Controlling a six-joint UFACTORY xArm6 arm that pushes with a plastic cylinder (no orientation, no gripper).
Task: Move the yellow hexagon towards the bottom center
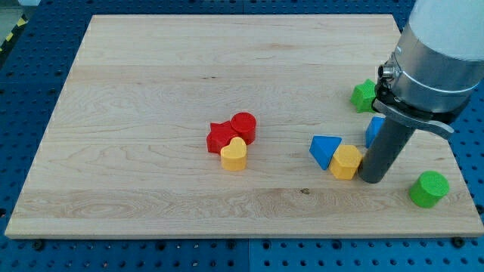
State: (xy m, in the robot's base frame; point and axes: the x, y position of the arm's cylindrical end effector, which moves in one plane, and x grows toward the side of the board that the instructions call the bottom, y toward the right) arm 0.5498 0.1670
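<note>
The yellow hexagon (345,162) lies on the wooden board (151,91) at the view's lower right. It touches a blue triangle (326,149) on its left. My tip (372,180) stands right beside the hexagon's right side, touching it or nearly so. The rod rises up and to the right into the grey arm body (435,60).
A yellow heart (234,155), a red star (220,137) and a red cylinder (244,125) cluster near the board's middle. A green star (364,95) and a partly hidden blue block (373,130) lie by the arm. A green cylinder (429,189) stands at the lower right corner.
</note>
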